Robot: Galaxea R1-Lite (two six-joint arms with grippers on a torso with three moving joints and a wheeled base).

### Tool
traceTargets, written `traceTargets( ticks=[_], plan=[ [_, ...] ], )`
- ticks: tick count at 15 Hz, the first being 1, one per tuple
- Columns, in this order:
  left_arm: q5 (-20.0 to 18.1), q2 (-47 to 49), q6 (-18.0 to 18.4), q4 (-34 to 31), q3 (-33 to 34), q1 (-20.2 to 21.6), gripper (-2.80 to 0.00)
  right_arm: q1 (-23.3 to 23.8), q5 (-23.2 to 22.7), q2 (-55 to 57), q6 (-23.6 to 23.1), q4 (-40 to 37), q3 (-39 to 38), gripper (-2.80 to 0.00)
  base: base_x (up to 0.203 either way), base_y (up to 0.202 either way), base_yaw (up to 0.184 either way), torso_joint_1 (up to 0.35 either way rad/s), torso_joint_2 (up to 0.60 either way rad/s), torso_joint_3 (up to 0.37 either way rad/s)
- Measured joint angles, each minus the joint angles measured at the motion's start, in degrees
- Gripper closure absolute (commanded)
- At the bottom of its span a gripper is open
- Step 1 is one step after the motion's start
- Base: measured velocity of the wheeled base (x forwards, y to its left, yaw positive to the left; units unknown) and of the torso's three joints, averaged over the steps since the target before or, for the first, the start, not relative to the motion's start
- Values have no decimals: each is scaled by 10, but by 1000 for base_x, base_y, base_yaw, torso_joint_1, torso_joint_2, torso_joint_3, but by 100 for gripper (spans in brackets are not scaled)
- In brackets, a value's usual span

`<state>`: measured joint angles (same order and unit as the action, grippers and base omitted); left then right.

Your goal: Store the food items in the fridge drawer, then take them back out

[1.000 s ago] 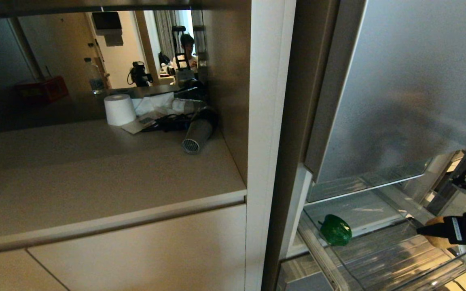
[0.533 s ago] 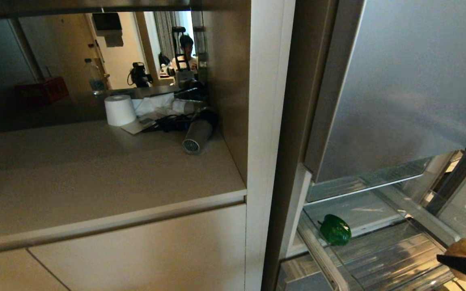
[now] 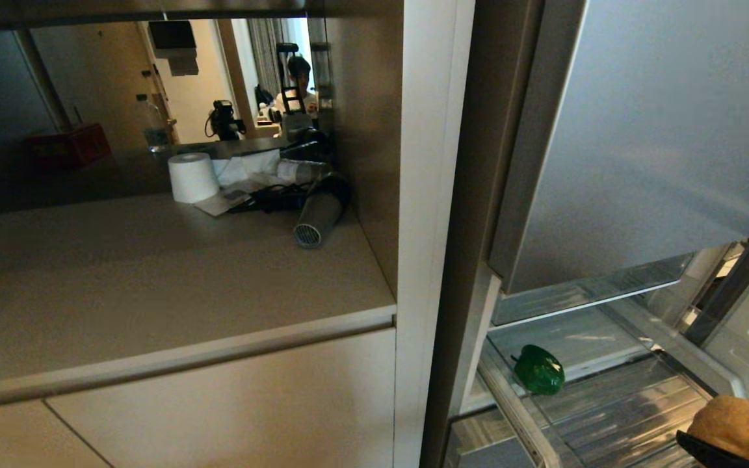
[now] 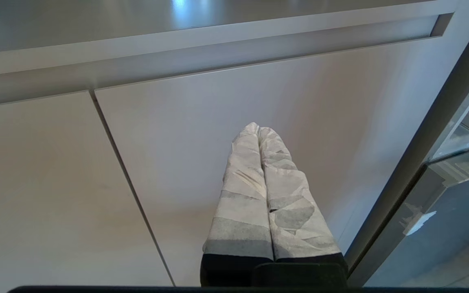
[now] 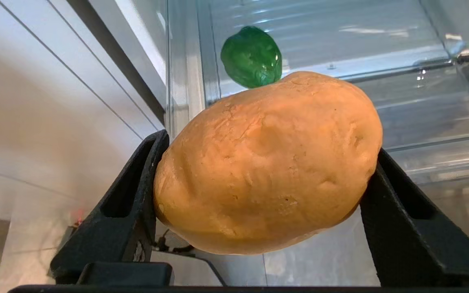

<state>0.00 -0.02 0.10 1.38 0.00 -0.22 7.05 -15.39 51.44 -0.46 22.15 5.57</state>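
A tan-brown potato [image 3: 732, 429] [image 5: 267, 162] is clamped by its two ends between the black fingers of my right gripper [image 5: 271, 148]. It hangs in the air in front of the pulled-out clear fridge drawer [image 3: 615, 406] [image 5: 426, 110], at the lower right edge of the head view. The green bell pepper [image 3: 539, 369] [image 5: 251, 56] lies on the drawer's ribbed floor near its back left corner. My left gripper [image 4: 258, 130] is shut and empty, its taped fingers pressed together in front of a beige cabinet door.
The silver-grey fridge door [image 3: 660, 130] hangs above the drawer, with a glass shelf [image 3: 582, 296] under it. To the left is a beige counter [image 3: 153, 286] with a paper roll [image 3: 192, 175] and a hair dryer [image 3: 316, 218]. A mirror behind shows a person [image 3: 300, 71].
My right gripper has drawn back out of the drawer with the potato, toward the lower right corner of the head view. The pepper and the left arm have stayed still.
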Motion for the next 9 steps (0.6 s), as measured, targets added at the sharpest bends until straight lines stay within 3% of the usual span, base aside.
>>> traceTargets(
  ticks=[6, 9],
  plan=[
    [0, 0, 0, 0, 0, 1, 0, -3, 22, -9, 3, 93, -51, 0, 0, 0, 0, 0, 0, 0],
    [0, 0, 0, 0, 0, 0, 0, -4, 26, -9, 4, 89, -54, 0, 0, 0, 0, 0, 0, 0]
  ],
)
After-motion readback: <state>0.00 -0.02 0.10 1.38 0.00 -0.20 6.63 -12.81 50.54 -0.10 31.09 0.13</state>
